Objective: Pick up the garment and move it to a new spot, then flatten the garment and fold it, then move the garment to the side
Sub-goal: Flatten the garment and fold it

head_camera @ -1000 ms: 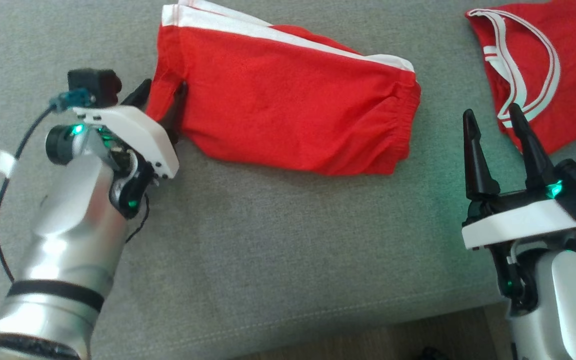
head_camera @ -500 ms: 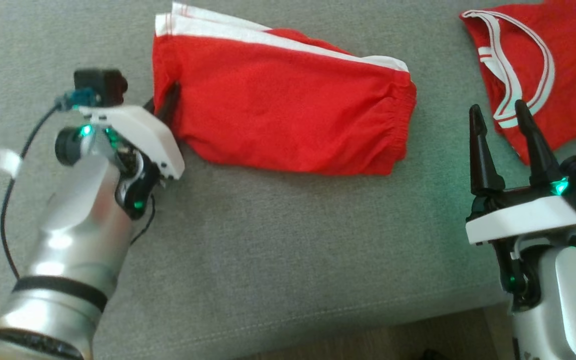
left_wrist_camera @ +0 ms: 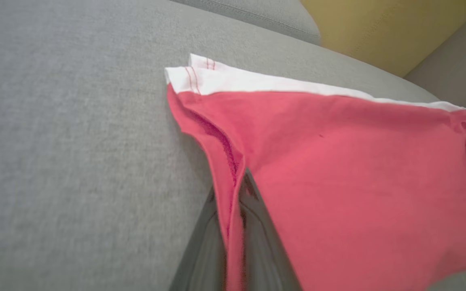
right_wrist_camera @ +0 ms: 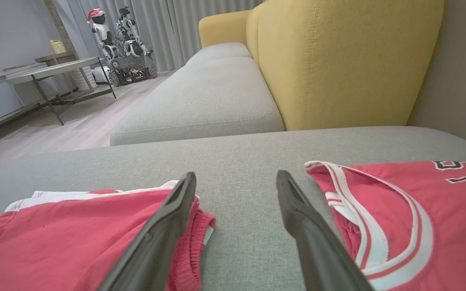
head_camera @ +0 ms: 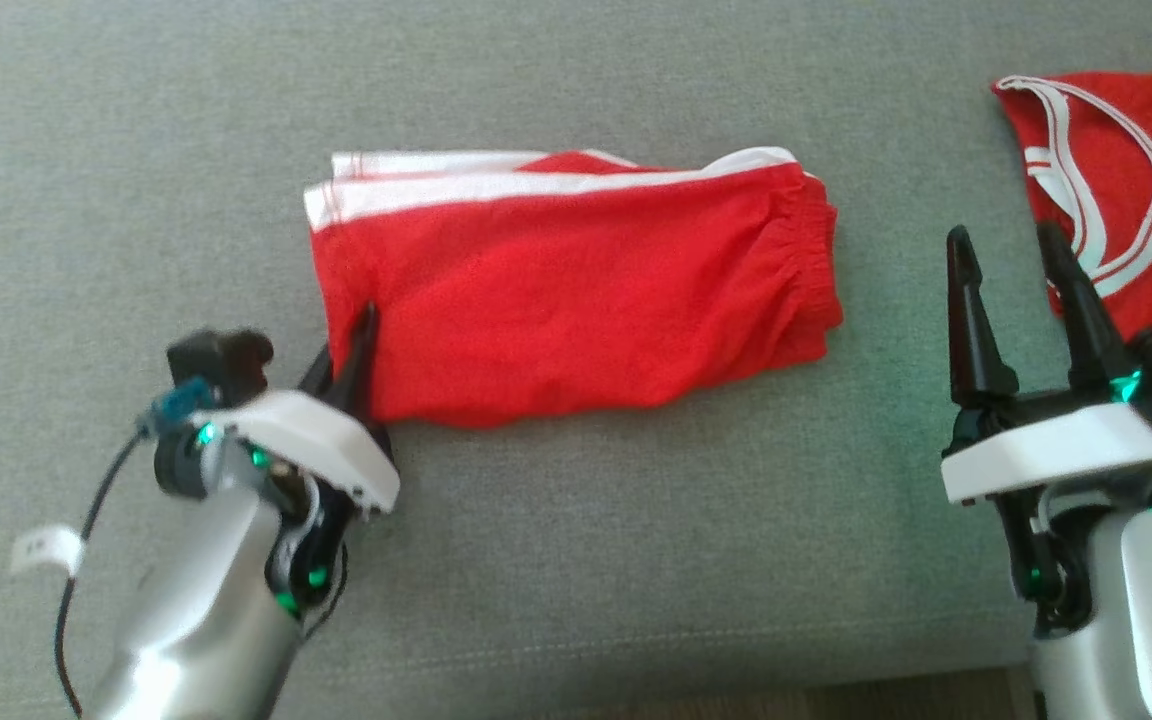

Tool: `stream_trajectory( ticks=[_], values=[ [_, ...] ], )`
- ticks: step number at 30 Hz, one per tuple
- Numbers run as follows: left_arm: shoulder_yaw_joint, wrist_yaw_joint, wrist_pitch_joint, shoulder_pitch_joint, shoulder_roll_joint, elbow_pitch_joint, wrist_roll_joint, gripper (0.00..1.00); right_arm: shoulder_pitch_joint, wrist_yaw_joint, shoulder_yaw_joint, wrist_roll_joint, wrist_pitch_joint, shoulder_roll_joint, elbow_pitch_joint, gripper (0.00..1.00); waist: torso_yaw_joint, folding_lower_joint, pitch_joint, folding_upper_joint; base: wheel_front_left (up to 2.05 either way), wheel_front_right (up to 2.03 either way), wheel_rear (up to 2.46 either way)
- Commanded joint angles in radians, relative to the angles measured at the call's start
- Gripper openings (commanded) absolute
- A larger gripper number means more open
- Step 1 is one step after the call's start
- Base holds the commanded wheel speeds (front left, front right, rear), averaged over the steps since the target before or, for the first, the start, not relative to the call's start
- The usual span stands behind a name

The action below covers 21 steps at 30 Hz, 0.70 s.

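1. Red shorts [head_camera: 576,300] with a white stripe lie folded on the grey sofa seat [head_camera: 576,560]. In the head view they sit near the middle of the seat.
2. The white stripe runs along the far edge of the shorts. The stretchy waist is at the end on the robot's right side.
3. The left gripper [head_camera: 351,340] is at the near left corner of the shorts. Its two dark fingers are pressed together, and they pinch the red cloth at the leg end.
4. In the left wrist view, a fold of red cloth goes down between the two fingers [left_wrist_camera: 257,226]. The cloth is bunched into a little ridge right there.
5. The right gripper [head_camera: 1002,240] is off to the right of the shorts, not touching them. Its two fingers stand wide apart, and grey seat shows in the gap between them.
6. A red jersey [head_camera: 1126,200] with white trim lies flat on the same seat, at the far right. It is apart from the shorts. The right gripper points at the bare strip of seat between the two.
7. A yellow back cushion [right_wrist_camera: 338,60] stands behind the seat.
8. Farther off, the right wrist view shows a wood floor [right_wrist_camera: 75,129], a low table [right_wrist_camera: 51,68] and a white robot [right_wrist_camera: 99,24] by pale curtains [right_wrist_camera: 184,20].
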Motion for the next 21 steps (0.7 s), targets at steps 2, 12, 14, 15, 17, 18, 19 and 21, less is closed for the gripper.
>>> stream_trajectory(
  ticks=[2, 12, 14, 15, 17, 18, 19, 21],
  values=[
    [0.038, 0.026, 0.004, 0.029, 0.042, -0.085, -0.008, 0.0, 0.012, -0.001, 0.018, -0.006, 0.007, -0.003, -0.04, 1.0, 0.013, 0.0, -0.016, 0.0, 0.0, 0.0, 0.0],
    [0.113, 0.159, -0.053, 0.151, 0.095, -0.325, 0.055, 1.0, 0.025, -0.001, 0.024, -0.03, 0.016, -0.003, -0.054, 1.0, 0.017, 0.0, -0.067, 0.0, 0.0, 0.0, 0.0],
    [0.141, 0.188, -0.059, 0.172, 0.109, -0.379, 0.087, 1.0, 0.029, -0.001, 0.027, -0.046, 0.024, -0.003, -0.059, 1.0, 0.02, 0.0, -0.081, 0.0, 0.0, 0.0, 0.0],
    [0.153, 0.201, -0.06, 0.184, 0.115, -0.406, 0.104, 1.0, 0.032, -0.001, 0.031, -0.053, 0.028, -0.003, -0.062, 1.0, 0.023, 0.0, -0.088, 0.0, 0.0, 0.0, 0.0],
    [0.172, 0.221, -0.061, 0.208, 0.126, -0.461, 0.136, 1.0, 0.037, -0.001, 0.033, -0.064, 0.036, -0.003, -0.068, 1.0, 0.028, 0.0, -0.101, 0.0, 0.0, 0.0, 0.0],
    [0.179, 0.227, -0.061, 0.22, 0.128, -0.488, 0.148, 1.0, 0.04, -0.001, 0.034, -0.068, 0.04, -0.003, -0.071, 1.0, 0.031, 0.0, -0.106, 0.0, 0.0, 0.0, 0.0],
    [0.181, 0.233, -0.062, 0.233, 0.134, -0.507, 0.161, 1.0, 0.043, -0.001, 0.036, -0.074, 0.043, -0.003, -0.073, 1.0, 0.034, 0.0, -0.114, 0.0, 0.0, 0.0, 0.0],
    [0.182, 0.24, -0.062, 0.258, 0.144, -0.535, 0.182, 1.0, 0.052, -0.001, 0.037, -0.077, 0.05, -0.003, -0.075, 1.0, 0.037, 0.0, -0.127, 0.0, 0.0, 0.0, 0.0]
  ],
)
